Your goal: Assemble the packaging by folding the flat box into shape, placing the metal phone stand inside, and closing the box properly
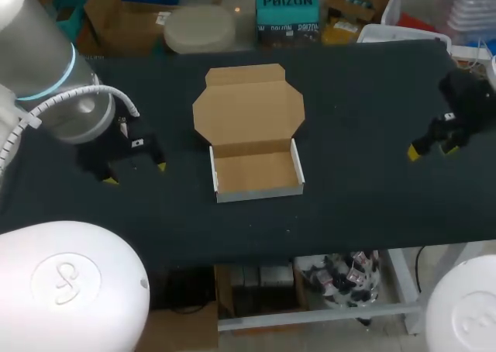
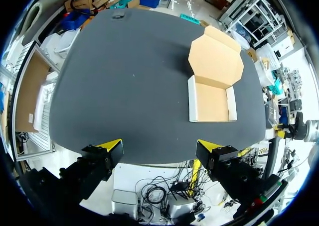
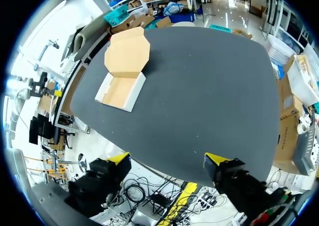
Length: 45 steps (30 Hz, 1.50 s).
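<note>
A brown cardboard box (image 1: 256, 164) with white outer walls sits folded into a shallow tray in the middle of the dark table (image 1: 364, 197). Its lid flap (image 1: 249, 105) lies open and flat toward the far side. The tray is empty, and a small grey object, likely the metal phone stand, shows at the table's far left edge in the left wrist view. My left gripper (image 1: 136, 174) hangs open to the box's left, well apart from it. My right gripper (image 1: 431, 147) hangs open far to the right. The box (image 2: 212, 100) lies ahead of the left gripper (image 2: 159, 150). In the right wrist view the box (image 3: 121, 90) lies far ahead of the right gripper (image 3: 167, 162).
Nothing but the box and the small grey object at the far left edge lies on the dark tabletop (image 2: 124, 86). My left arm's grey elbow (image 1: 54, 81) looms over the table's left part. Wide bare surface lies on both sides of the box.
</note>
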Available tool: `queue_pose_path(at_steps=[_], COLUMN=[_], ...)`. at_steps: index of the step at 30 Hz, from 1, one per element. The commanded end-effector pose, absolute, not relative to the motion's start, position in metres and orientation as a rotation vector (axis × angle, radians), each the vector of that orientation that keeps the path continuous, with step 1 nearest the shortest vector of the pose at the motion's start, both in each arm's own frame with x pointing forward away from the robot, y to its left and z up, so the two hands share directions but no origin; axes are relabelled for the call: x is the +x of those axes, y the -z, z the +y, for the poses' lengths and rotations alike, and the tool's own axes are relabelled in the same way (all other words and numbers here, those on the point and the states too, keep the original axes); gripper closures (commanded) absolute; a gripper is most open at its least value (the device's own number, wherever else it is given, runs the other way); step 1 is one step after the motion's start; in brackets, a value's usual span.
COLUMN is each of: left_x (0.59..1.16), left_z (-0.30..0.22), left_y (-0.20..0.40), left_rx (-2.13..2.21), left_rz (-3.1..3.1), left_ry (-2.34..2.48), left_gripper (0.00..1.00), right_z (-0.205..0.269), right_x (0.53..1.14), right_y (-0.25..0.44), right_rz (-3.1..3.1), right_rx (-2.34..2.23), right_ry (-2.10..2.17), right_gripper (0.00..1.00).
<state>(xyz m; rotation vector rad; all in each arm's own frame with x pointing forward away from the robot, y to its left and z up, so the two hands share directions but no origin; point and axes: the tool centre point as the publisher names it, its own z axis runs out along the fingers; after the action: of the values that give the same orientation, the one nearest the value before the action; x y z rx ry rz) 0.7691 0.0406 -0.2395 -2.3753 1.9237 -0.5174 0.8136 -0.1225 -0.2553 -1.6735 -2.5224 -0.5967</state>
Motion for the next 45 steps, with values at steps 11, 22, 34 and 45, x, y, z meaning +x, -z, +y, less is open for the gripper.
queue_pose_path(at_steps=[11, 22, 34, 45], left_x=[0.802, 0.823, 0.859, 0.866], left_z=[0.053, 0.07, 0.094, 0.1], left_y=[0.265, 0.286, 0.316, 0.318], left_rx=[-2.422, -2.44, -2.481, -2.479], left_rz=[1.909, 1.915, 1.903, 1.891], left_ry=[0.415, 0.361, 0.276, 0.269], left_gripper=[0.0, 0.0, 0.0, 0.0], right_z=[-0.123, -0.123, -0.123, -0.123], right_x=[0.814, 0.814, 0.814, 0.814], right_y=[0.254, 0.254, 0.254, 0.254], right_rz=[-2.521, -2.521, -2.521, -2.521], right_rx=[-1.671, -1.671, -1.671, -1.671], right_ry=[0.591, 0.591, 0.591, 0.591], right_gripper=[0.0, 0.0, 0.0, 0.0])
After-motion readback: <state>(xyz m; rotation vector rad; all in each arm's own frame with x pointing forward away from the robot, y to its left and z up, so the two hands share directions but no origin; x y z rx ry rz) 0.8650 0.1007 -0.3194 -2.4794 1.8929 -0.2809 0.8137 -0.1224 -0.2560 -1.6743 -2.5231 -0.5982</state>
